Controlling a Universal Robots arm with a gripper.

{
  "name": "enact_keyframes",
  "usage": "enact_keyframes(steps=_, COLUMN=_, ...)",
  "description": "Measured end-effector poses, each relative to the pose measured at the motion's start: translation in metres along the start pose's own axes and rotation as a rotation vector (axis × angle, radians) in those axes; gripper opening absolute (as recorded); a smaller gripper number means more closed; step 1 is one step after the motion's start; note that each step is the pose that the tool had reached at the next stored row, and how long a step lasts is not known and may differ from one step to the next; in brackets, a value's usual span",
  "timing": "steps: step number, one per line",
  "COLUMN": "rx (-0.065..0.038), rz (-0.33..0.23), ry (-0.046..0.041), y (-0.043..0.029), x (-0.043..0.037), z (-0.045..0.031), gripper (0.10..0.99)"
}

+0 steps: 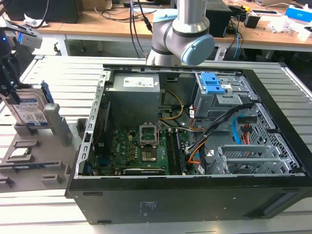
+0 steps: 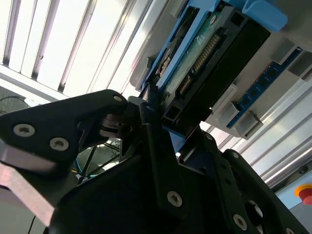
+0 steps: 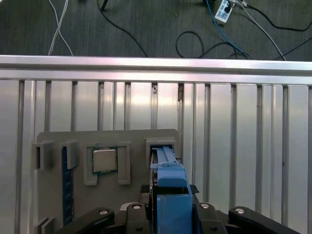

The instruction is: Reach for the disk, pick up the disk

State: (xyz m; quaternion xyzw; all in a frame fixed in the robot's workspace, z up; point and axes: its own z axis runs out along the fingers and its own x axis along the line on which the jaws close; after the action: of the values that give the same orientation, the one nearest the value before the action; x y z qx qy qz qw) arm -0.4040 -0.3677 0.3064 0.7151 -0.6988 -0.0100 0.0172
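1. At the exterior view's left, well apart from the open PC case (image 1: 195, 122), the disk (image 1: 28, 108) stands on edge. It tilts a bit, in a slot of the grey holder (image 1: 61, 127) on the slatted metal surface (image 1: 63, 73).
2. Gripper (image 2: 165, 119): closed on the disk's upper end, clamping across its broad sides per both wrist views. Looks like a real pinch, not a loose straddle.
3. Handling, my read: metal body, so prob. dense & heavy for its size. Fully stiff, no flex. Bare metal faces likely slick, so it needs firm squeeze + square alignment.
4. Fragile bits: green circuit board (image 2: 200, 39) & connector pins (image 2: 197, 66) are exposed in the second wrist view, so keep contact off those. Prob. shock-sensitive too, so no knocks vs holder walls.
5. Best hold, imo: flat broad faces near the top edge, centred. The present grip approx matches.
6. Looks: silver-grey rectangular body w/ white-and-blue label (image 1: 33, 117) on the face toward the exterior cam. Blue frame (image 3: 170, 183) runs along the edges.
7. Nearby: small square chip (image 3: 104, 160) lies flat in its own pocket of the holder. It sits beside the disk's slot, not touching.
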Motion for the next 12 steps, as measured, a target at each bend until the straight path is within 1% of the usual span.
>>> enact_keyframes(steps=4, rx=0.000, rz=0.000, ry=0.0015, y=0.0001, x=-0.0006, z=-0.0050, gripper=0.365)
enact_keyframes(steps=7, rx=0.000, rz=0.000, ry=0.0025, y=0.0003, x=-0.0012, z=-0.0114, gripper=0.365)
enact_keyframes(steps=12, rx=0.000, rz=0.000, ry=0.0029, y=0.0004, x=-0.0016, z=-0.0180, gripper=0.365)
